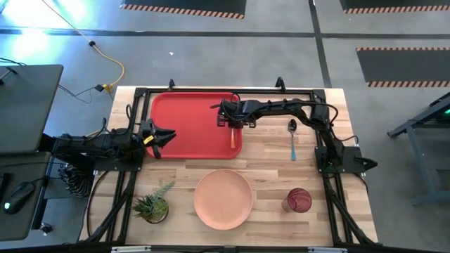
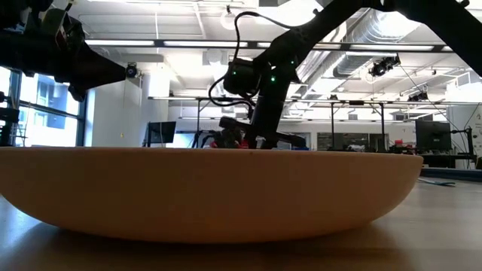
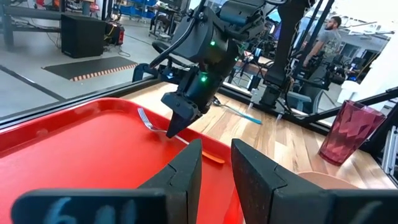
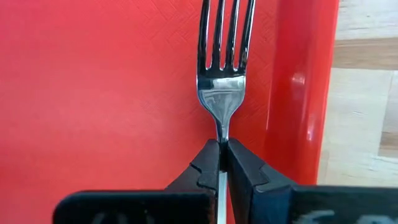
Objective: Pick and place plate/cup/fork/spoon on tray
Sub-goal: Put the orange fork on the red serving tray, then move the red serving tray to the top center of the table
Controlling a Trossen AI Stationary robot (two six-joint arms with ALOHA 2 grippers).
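In the right wrist view the fork (image 4: 222, 93) loses its tine tips at the picture's edge, and its neck passes between the closed jaws of the right gripper (image 4: 222, 163), so only a thin strip of handle shows there. The tray (image 4: 112, 93) beyond those jaws is cut off on three sides.

In the low view the plate (image 2: 203, 192) fills the foreground and hides nearly everything on the counter behind it; the right gripper's tips sink behind its rim.

In the left wrist view the cup (image 3: 346, 132), well off to one side of the left gripper (image 3: 216, 163), has its base in plain view on the table top, and the spoon (image 3: 239, 114) beyond the jaws is partly covered by the right arm.
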